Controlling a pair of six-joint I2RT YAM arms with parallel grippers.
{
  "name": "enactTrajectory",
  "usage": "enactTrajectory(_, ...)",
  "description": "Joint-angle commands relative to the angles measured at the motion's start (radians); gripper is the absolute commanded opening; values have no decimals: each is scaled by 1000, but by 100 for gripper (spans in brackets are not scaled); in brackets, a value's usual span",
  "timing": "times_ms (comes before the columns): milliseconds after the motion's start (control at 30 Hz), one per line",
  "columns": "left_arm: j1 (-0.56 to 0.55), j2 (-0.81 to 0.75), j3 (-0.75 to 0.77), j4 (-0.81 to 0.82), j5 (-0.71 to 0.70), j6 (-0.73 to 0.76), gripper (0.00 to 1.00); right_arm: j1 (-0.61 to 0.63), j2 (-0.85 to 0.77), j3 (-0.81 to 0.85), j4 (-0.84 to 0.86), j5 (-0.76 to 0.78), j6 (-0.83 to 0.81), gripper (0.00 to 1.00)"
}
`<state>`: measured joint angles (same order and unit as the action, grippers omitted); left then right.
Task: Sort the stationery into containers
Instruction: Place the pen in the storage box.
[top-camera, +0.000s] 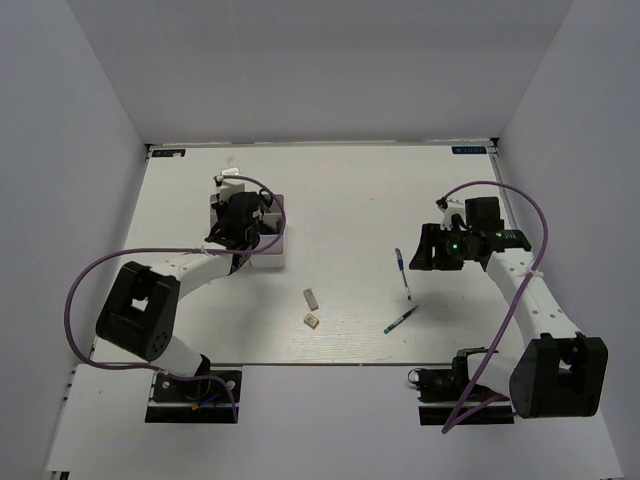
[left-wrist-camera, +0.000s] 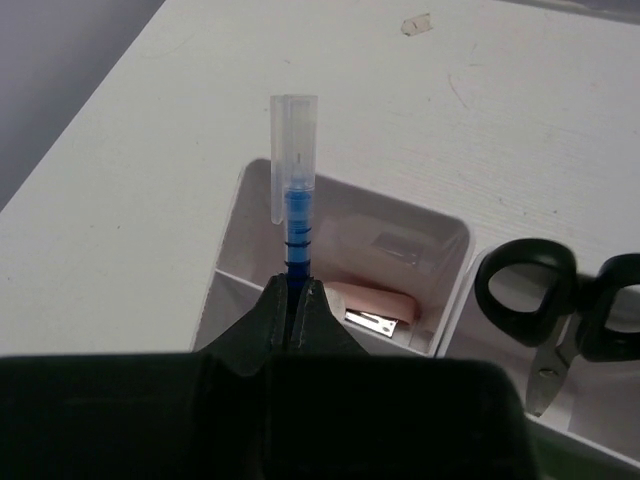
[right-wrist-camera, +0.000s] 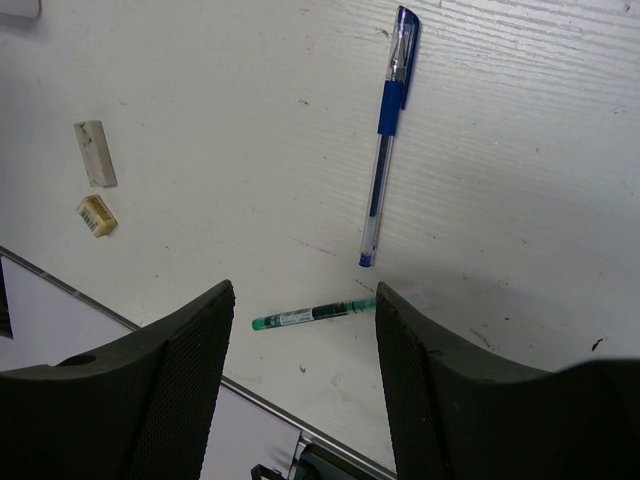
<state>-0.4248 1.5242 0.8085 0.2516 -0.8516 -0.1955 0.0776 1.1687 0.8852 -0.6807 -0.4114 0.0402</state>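
Tray (left-wrist-camera: 458, 262) sits under left gripper (left-wrist-camera: 297, 290), which is clamped on capped blue pen (left-wrist-camera: 295, 200). Scissors (left-wrist-camera: 555, 290) in compartment to its right. Right gripper (right-wrist-camera: 302, 295) fingers apart over table: loose blue pen (right-wrist-camera: 388, 130) ahead, green pen (right-wrist-camera: 310, 314) below between fingers, erasers (right-wrist-camera: 95, 153) off left.

White tray (left-wrist-camera: 232, 228), black scissors (left-wrist-camera: 525, 250) — blue pen (left-wrist-camera: 297, 215), green pen (right-wrist-camera: 312, 314), beige eraser (right-wrist-camera: 95, 153).

3 pens (right-wrist-camera: 385, 150), 2 loose erasers (right-wrist-camera: 95, 152), 1 scissors (left-wrist-camera: 530, 250)
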Motion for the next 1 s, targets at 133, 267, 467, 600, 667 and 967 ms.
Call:
enactTrajectory(133,4,-71,-87,77,-3,-33,0,-9,17,-6,0,-27,-14,62)
enactTrajectory(267,4,-102,-97,52,2,-53,7,-9,23,-5,4,-26,-14,63)
enactTrajectory(467,-5,-147,-129,22,6,-76,43,-9,25,-5,4,-32,-20,70)
enactTrajectory(600,-18,-203,-132,5,8,-81,48,-7,25,-9,3,-17,-34,70)
enactTrajectory(667,-40,-223,-129,-12,5,-70,48,-7,26,-9,6,8,-33,70)
enactTrajectory(967,-150,-452,113,-614,399,-192,0,24,160,46,-69,69,-126,13)
